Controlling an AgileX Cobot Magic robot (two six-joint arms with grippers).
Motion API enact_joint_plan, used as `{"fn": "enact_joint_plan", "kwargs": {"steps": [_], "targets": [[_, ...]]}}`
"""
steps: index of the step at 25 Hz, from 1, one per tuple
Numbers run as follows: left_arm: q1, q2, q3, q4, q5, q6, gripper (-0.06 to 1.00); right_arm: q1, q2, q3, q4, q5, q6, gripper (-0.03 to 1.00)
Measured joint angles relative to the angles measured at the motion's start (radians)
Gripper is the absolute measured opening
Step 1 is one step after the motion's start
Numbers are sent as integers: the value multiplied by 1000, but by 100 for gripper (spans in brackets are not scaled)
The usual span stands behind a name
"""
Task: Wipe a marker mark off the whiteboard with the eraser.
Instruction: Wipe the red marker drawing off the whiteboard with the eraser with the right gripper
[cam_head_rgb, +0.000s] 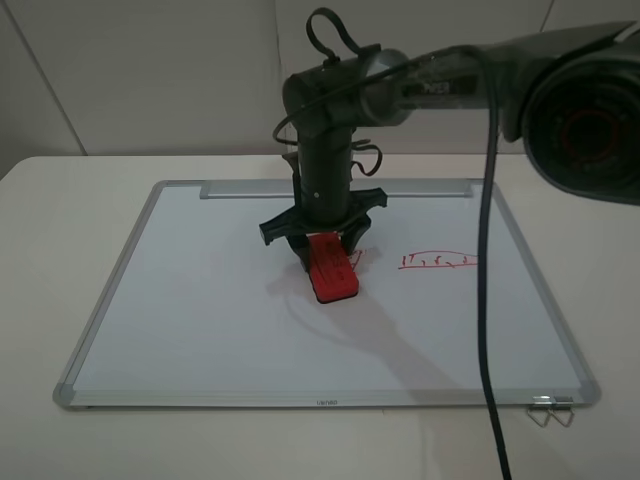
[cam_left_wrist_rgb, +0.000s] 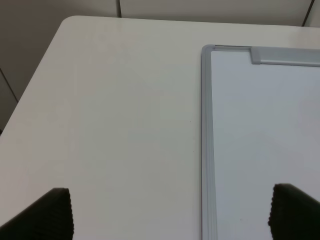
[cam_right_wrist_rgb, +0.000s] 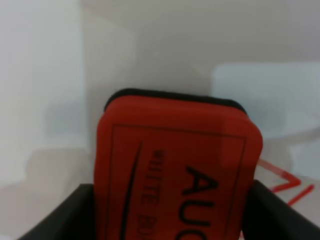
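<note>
The whiteboard (cam_head_rgb: 200, 300) lies flat on the table. My right gripper (cam_head_rgb: 328, 248) reaches over its middle, shut on the red eraser (cam_head_rgb: 332, 272), which tilts down with its black felt edge on the board. The right wrist view shows the eraser (cam_right_wrist_rgb: 175, 165) with dark lettering between the gripper's (cam_right_wrist_rgb: 172, 222) dark fingers (cam_right_wrist_rgb: 60, 215). A few strokes of the marker mark (cam_head_rgb: 356, 258) peek out beside the eraser, also seen as red lines (cam_right_wrist_rgb: 287, 182) in the wrist view; the rest is hidden. My left gripper (cam_left_wrist_rgb: 170, 215) hangs open over the table beside the whiteboard's frame (cam_left_wrist_rgb: 206, 150).
A wider, flatter red sketch with ticks (cam_head_rgb: 438, 262) sits on the board to the right of the eraser. The silver tray strip (cam_head_rgb: 420, 188) runs along the far edge. Two wire clips (cam_head_rgb: 548, 412) lie at the board's near right corner. A black cable (cam_head_rgb: 486, 300) hangs across the right side.
</note>
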Motion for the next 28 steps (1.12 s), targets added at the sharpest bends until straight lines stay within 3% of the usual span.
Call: {"fn": "enact_joint_plan", "kwargs": {"steps": [8, 13, 18, 28], "targets": [[0, 0, 0, 0, 0, 0, 78, -94, -24, 79, -5, 18, -35, 50], [0, 0, 0, 0, 0, 0, 78, -108, -26, 79, 0, 23, -56, 50], [0, 0, 0, 0, 0, 0, 78, -75, -31, 79, -24, 21, -67, 50], [0, 0, 0, 0, 0, 0, 78, 48, -9, 1, 45, 27, -101, 50]]}}
